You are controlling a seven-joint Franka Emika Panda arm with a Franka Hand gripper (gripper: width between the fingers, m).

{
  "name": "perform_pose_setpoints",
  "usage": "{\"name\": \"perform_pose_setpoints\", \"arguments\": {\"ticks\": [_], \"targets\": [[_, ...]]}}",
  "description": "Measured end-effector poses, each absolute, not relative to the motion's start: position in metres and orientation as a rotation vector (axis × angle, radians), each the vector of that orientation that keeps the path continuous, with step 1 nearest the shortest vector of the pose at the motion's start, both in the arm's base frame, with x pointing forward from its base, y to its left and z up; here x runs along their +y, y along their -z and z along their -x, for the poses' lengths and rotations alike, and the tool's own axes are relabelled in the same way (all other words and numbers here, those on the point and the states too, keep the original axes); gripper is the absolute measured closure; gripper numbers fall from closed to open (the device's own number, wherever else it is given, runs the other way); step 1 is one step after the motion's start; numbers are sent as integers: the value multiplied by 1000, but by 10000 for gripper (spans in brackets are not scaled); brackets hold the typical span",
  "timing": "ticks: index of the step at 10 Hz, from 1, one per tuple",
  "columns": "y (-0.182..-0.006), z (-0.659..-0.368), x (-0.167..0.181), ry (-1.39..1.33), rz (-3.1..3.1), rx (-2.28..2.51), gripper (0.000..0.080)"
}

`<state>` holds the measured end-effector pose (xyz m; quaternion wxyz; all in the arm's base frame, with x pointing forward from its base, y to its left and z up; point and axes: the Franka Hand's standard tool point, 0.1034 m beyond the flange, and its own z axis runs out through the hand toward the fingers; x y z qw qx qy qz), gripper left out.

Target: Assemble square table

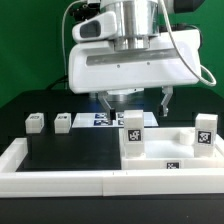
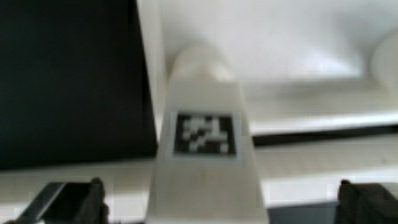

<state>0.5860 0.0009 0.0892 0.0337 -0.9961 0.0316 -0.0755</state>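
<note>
The square table top point(image 1: 175, 150) lies flat at the exterior view's right, with a small tag on its front edge. Two white legs stand upright on it: one point(image 1: 133, 132) near its left side and one point(image 1: 205, 130) at the right. Two more legs point(image 1: 37, 122) point(image 1: 63, 122) sit on the black surface at the left. My gripper point(image 1: 136, 102) hangs just above the left upright leg, jaws wide open. In the wrist view the tagged leg point(image 2: 205, 130) runs up between my dark fingers point(image 2: 71, 200); the gripper point(image 2: 217, 205) does not touch it.
The marker board point(image 1: 98, 120) lies behind the gripper. White rim bars point(image 1: 60, 172) edge the black surface at the front and left. A white cable point(image 1: 208, 75) hangs at the upper right.
</note>
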Motion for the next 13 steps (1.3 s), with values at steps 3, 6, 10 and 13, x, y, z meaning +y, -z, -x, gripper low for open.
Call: {"name": "perform_pose_setpoints", "arguments": {"ticks": [3, 6, 10, 13], "targets": [[-89, -590, -8, -53, 3032, 107, 151], [-89, -602, -9, -38, 3036, 109, 151], [-88, -602, -6, -39, 3036, 107, 435], [-88, -602, -6, -38, 3036, 107, 509]]}}
